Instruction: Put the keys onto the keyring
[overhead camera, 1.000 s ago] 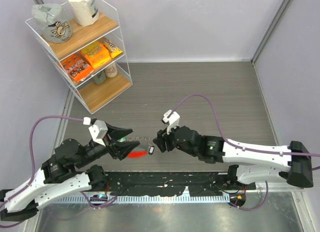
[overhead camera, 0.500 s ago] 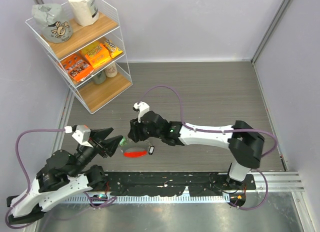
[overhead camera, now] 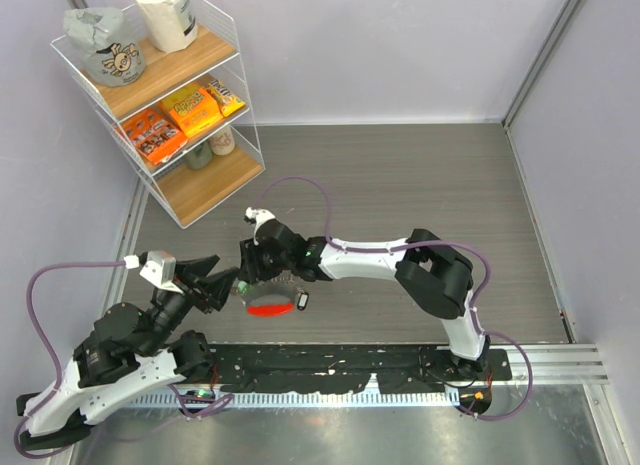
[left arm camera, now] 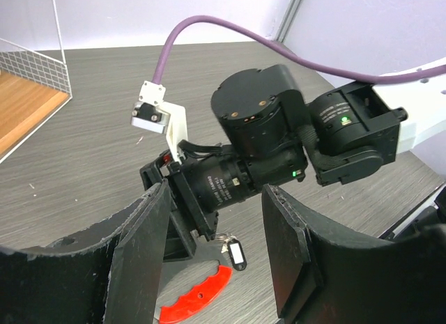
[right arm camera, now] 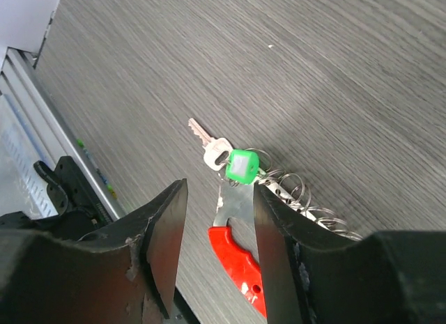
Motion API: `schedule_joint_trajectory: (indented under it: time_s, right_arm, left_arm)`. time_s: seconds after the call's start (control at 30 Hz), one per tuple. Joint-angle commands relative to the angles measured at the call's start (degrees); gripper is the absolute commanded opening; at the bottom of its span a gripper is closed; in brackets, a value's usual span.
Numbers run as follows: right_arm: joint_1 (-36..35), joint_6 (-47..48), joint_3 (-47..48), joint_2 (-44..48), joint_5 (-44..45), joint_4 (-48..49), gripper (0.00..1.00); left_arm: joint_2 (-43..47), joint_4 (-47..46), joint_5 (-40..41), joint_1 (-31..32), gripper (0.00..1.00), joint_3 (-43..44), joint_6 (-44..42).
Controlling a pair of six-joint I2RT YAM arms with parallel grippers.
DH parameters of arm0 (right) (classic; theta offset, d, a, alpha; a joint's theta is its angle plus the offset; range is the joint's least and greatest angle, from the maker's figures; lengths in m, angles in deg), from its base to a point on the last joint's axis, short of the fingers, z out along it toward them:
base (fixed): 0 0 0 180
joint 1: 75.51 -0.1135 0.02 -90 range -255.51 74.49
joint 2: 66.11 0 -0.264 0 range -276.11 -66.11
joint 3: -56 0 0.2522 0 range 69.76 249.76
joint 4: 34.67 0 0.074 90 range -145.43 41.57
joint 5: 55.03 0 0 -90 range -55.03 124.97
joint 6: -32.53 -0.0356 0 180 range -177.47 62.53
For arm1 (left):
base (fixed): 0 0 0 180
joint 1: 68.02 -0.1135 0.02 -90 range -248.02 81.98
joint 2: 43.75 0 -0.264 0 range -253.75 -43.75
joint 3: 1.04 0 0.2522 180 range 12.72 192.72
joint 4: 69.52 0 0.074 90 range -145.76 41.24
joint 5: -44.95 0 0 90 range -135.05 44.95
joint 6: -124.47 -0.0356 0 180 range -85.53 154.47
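On the table (overhead camera: 400, 185) near the arm bases, the keyring (right arm camera: 240, 265) lies flat. The green key (right arm camera: 240, 165) touches its silvery rings; the black key (left arm camera: 237, 254) lies just beside its red arc. The right gripper (right arm camera: 219, 190) hangs over the green key, fingers spread, empty. The left gripper (left arm camera: 216, 198) faces it, also spread, empty.

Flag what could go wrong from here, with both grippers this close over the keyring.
1. The open right gripper straddles the green key, which lies against the keyring loops. Closing may pinch the loops too, or nudge the key away.
2. The open left gripper sits right by the right wrist, so any advance risks an arm collision.
3. The black key lies beside the keyring and could easily be swept aside.
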Motion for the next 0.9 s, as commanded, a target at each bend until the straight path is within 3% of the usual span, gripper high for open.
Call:
schedule_joint_trajectory:
  time_s: [0.0, 0.37, 0.57, 0.77, 0.87]
  right_arm:
    - [0.79, -2.35, 3.96, -2.56, -0.78, 0.26, 0.49]
    - [0.8, -4.63, 5.37, -7.23, -3.06, 2.89, 0.43]
    - [0.79, -5.25, 4.23, -7.15, -3.94, 5.0, 0.31]
    - [0.53, -4.2, 2.56, -6.18, -4.12, 7.72, 0.06]
    - [0.18, -3.14, 1.16, -4.69, -3.68, 9.57, 0.06]
  left_arm:
    - [4.36, -1.21, 0.2, 0.02, 0.6, -0.09, 1.0]
    - [6.29, -1.3, -1.21, -0.07, 0.6, -1.06, 1.7]
    - [6.64, -1.91, -1.3, -0.07, 0.6, -1.23, 1.7]
    - [5.77, -2.0, -1.65, 0.02, 0.6, -1.15, 1.62]
    - [5.5, -2.0, -1.65, -0.07, 0.6, -0.97, 1.53]
